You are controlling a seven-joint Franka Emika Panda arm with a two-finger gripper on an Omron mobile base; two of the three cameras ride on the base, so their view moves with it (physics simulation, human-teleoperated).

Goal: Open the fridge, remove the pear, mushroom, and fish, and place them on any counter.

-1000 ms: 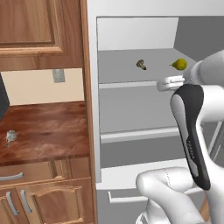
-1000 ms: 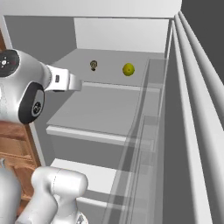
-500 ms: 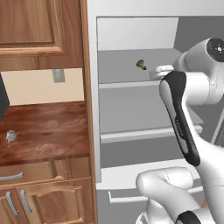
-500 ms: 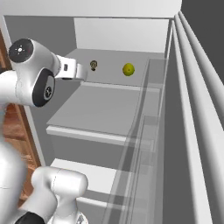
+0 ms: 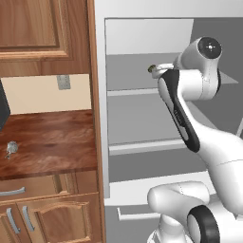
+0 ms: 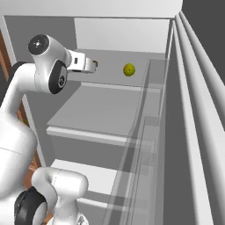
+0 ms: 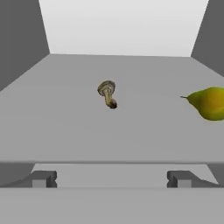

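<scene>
Brown capped mushroom [image 7: 107, 93]; rounded pear [image 7: 210, 103]

The tall light-grey fridge [image 5: 142, 123] is seen open, with grey-white shelves exposed. The white arm is extended to the upper shelf beside the tiny brown mushroom [image 5: 152, 69]. The dark reddish-brown wood-grain counter [image 5: 47, 142] is located to the left.

Wood cabs [image 5: 45, 28] above, beige wall [image 5: 42, 95] w/ outlet [image 5: 62, 81].

You'll see a wooden wall cabinet [image 5: 45, 35] hanging above the tabletop, and a grey wall outlet [image 5: 62, 81] on the beige backsplash beneath it. A dark appliance [image 5: 3, 111] pokes in at the left edge. Under the tabletop, brown cabinet doors [image 5: 52, 223] carry silver handles [image 5: 26, 219].
</scene>
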